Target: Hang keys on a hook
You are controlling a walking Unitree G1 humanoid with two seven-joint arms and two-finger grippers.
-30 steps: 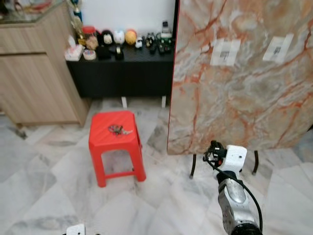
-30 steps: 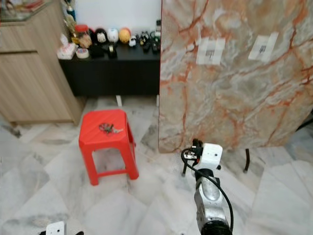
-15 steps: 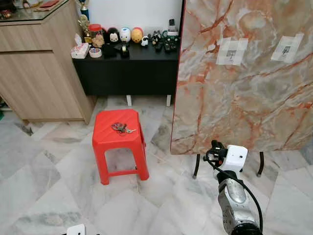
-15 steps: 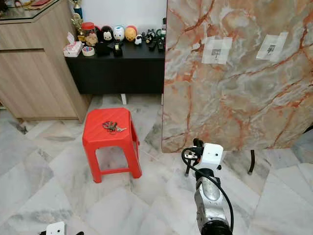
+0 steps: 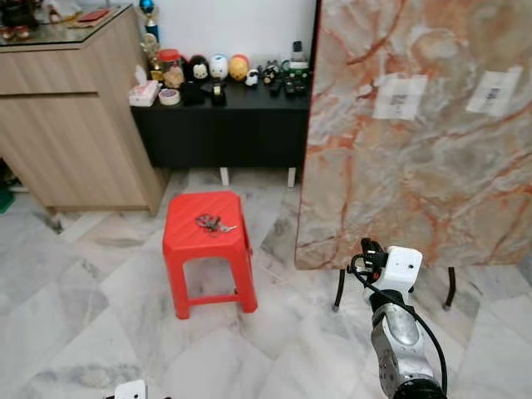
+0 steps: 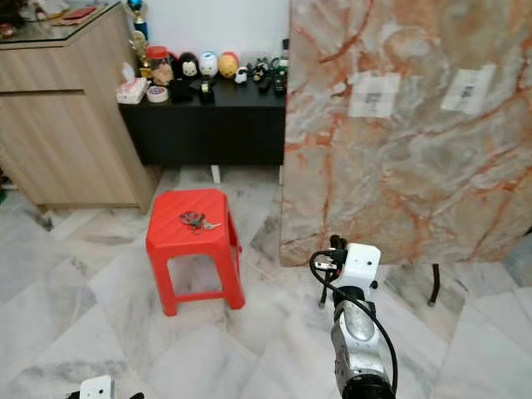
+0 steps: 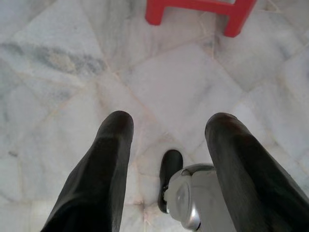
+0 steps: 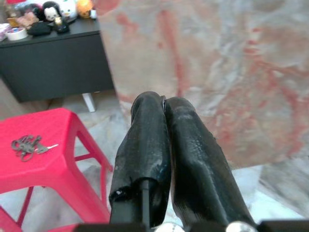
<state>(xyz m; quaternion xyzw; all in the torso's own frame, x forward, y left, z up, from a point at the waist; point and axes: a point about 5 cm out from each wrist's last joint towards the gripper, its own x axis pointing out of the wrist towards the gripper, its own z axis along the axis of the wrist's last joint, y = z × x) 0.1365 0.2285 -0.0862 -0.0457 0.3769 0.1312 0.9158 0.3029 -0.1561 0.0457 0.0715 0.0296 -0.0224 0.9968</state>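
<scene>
Nearest to us, our right arm reaches forward low over the pale marble floor (image 5: 75, 283), its right gripper (image 8: 161, 104) empty, the two black fingers pressed together and pointing toward the marble slab. Our left gripper (image 7: 166, 128) hangs low over the same floor on the left, its fingers (image 7: 108, 154) spread apart with nothing between them. Farther ahead, to the left, a red plastic stool (image 5: 208, 249) stands on the tiles, and the keys (image 5: 212, 223) lie in a small bunch on its seat, well apart from both grippers. To the right of the stool, a large marble slab (image 5: 416, 141) veined in orange stands upright on dark legs, with two pale tags on its face. Beyond the stool, a low black cabinet (image 5: 224, 125) against the white wall carries a row of small figurines (image 5: 218, 66), and a light wooden cabinet (image 5: 71, 125) stands at far left.
</scene>
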